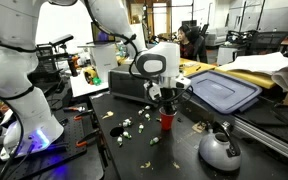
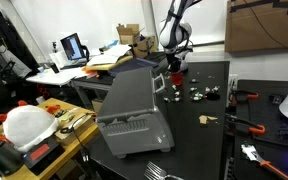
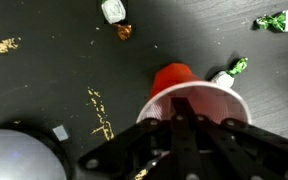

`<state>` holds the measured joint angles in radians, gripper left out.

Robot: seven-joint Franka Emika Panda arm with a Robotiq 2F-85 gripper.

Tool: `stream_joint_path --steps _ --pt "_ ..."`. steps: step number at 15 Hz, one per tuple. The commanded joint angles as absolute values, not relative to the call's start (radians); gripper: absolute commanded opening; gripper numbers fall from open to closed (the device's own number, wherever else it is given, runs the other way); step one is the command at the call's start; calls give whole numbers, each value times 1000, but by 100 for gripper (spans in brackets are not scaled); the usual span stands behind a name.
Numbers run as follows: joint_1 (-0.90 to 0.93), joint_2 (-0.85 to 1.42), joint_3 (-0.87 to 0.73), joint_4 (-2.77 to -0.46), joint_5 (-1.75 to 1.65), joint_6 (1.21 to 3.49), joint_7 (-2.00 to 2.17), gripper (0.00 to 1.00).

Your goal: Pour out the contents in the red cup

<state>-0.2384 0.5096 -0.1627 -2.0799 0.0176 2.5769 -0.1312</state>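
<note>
Black gripper (image 3: 176,120) fingers fill the bottom of the wrist view, drawn close together. They reach into the open mouth of the red cup (image 3: 189,95). The cup is upright here, with its open mouth facing the camera and its red base pointing away. I cannot tell whether anything remains inside.

To the near left in this view sits the rounded top of a shiny metal kettle (image 3: 14,155). On the far side of the black table (image 3: 44,90) lie a small pale bit (image 3: 112,10) and an orange scrap (image 3: 124,32). A green scrap (image 3: 274,20) lies at the far right, and another lies just right of the cup. Gold flecks are scattered across the left of the table.

In an exterior view, the white robot arm (image 1: 114,25) reaches down from the left to the middle of the table. The gripper (image 1: 165,105) is right over the red cup (image 1: 166,121), which is at or just above the table top. Small pale bits (image 1: 129,124) lie strewn on the table, left of the cup and nearer the camera. The kettle (image 1: 219,150) stands near right, well apart from the cup. A blue lid (image 1: 224,92) lies at the far right, and a grey toaster oven (image 1: 132,85) stands behind the gripper.

In an exterior view from the opposite end, the toaster oven (image 2: 134,115) is nearest. The gripper (image 2: 174,64) and cup (image 2: 174,72) are at the far end of the table, with pale bits (image 2: 199,95) to their right.
</note>
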Motion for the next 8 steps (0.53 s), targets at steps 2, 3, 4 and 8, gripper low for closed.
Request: stream_joint_path --steps 2,3,4,8 --pt "-272 510 -135 -2076 16 2570 -208 28" --pt "-276 508 -132 -2078 16 2570 -222 34" --pt "-279 506 -129 -2078 16 2569 -232 40" --pt "-289 500 -120 -2083 19 2572 -263 69"
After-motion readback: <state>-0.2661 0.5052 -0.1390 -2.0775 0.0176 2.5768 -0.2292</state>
